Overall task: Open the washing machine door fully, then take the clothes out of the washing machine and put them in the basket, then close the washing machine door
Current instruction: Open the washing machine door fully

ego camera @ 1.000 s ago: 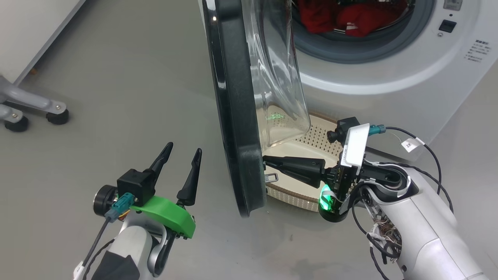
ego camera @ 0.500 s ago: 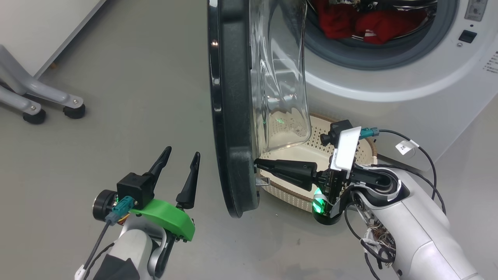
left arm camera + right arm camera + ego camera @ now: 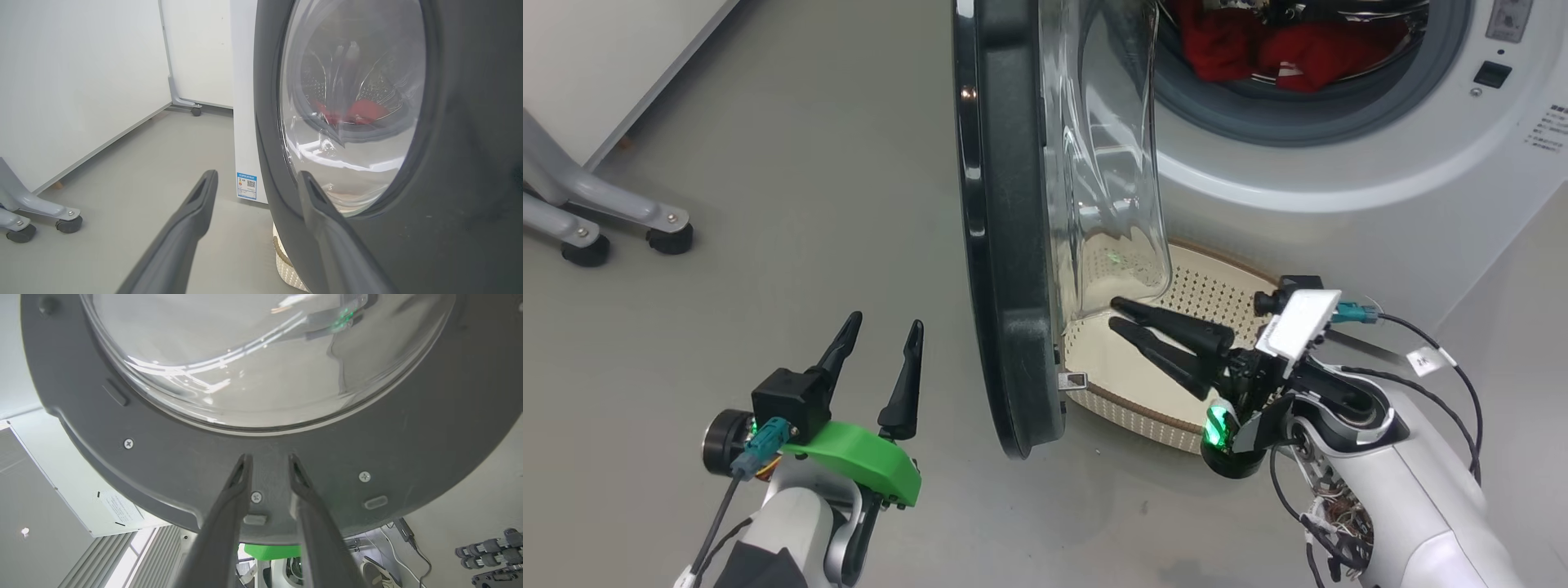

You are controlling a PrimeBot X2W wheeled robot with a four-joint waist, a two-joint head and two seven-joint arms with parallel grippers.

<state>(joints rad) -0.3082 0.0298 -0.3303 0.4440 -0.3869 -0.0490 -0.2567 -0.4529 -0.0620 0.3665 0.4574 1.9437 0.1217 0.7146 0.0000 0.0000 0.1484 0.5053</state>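
Observation:
The washing machine door (image 3: pixel 1005 245) stands part open and edge-on, its clear bowl window (image 3: pixel 1103 163) bulging toward the white washing machine (image 3: pixel 1339 180). Red clothes (image 3: pixel 1282 49) lie in the drum and show through the glass (image 3: pixel 359 112). The cream basket (image 3: pixel 1168 408) sits on the floor below the door. My right gripper (image 3: pixel 1112 314) is open over the basket, its tips just off the door's inner rim (image 3: pixel 163 457) below the window, with nothing between them (image 3: pixel 269 457). My left gripper (image 3: pixel 876 333) is open on the door's outer side (image 3: pixel 449 122), a short way from it.
A grey wheeled frame leg (image 3: pixel 613 216) and a white wall panel (image 3: pixel 588 65) stand at the left across open grey floor (image 3: pixel 792 180). A blue label sticker (image 3: pixel 246 185) marks the machine's side. The door's latch tab (image 3: pixel 1072 380) sticks out near the basket.
My right gripper was shut with its tips against the door's inner rim. It has drawn back to the right, tilted up and opened. The left gripper has kept its pose.

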